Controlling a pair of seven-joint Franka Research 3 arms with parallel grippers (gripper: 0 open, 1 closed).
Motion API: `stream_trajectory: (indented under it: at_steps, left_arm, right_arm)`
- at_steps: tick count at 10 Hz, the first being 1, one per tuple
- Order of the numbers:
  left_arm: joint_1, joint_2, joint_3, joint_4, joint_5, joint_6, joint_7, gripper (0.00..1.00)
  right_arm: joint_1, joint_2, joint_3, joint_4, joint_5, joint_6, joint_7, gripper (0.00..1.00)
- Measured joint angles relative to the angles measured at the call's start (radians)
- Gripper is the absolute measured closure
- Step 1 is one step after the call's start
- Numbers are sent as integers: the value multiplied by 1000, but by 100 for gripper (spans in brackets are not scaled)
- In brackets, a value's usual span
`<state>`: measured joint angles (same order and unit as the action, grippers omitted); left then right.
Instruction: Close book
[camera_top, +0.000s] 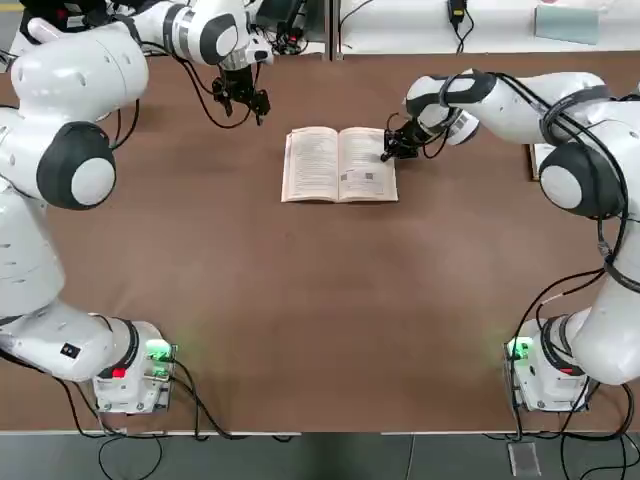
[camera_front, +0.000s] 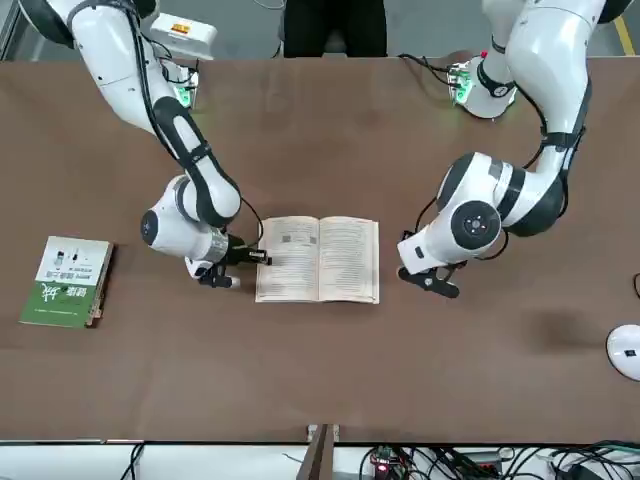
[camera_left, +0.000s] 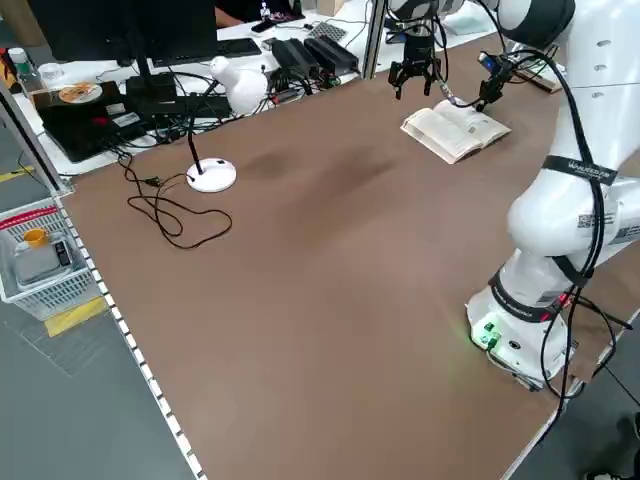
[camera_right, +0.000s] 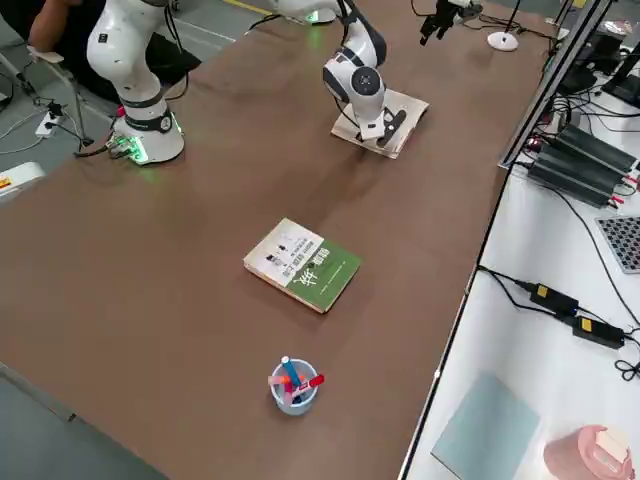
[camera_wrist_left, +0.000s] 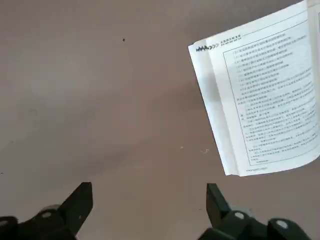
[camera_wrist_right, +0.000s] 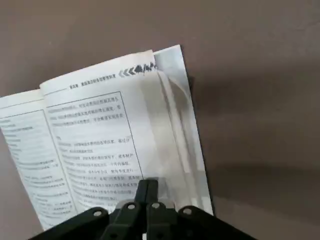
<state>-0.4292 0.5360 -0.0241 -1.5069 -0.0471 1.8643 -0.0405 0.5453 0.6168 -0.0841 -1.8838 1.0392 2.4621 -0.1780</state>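
Brown tabletop (camera_top: 320, 320) fills the whole scene, and we sweep across it from the robot's left. Out on the far left, the left gripper (camera_top: 245, 100) hangs above bare table, well apart from the pages. Its fingers (camera_wrist_left: 80, 202) are spread wide with nothing between them, and from its wrist camera only the book's left-hand corner shows off to one side.

Moving to the middle: the book (camera_top: 338, 165) lies flat and open on the far half of the table, spine running near-to-far, white text pages facing up. Both halves rest on the surface, the left one with a slight curl at its outer edge.

Now to the right-hand page, and this is where the action is. The right gripper (camera_top: 386, 154) reaches in from the right side with its arm bent low, the tip sitting at the outer edge of that page. Its two fingers (camera_wrist_right: 147, 190) are pressed tight together, nothing pinched between them, and the wrist camera shows their joined tip right over the page's margin. Whether the tip presses the paper or floats just above it, I cannot tell.

Farther right again, well clear of the open pages, a green-and-white book (camera_front: 66, 281) lies closed and flat near the table's edge, and beyond it stands a small cup of pens (camera_right: 293, 385).
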Motion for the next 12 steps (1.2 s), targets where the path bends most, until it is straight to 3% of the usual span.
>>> stream_trajectory:
  at_steps: [12]
  left_arm:
    - [0,35,-40,42,0,38,20,0]
  right_arm:
    - [10,22,1,0,1,48,-13,99]
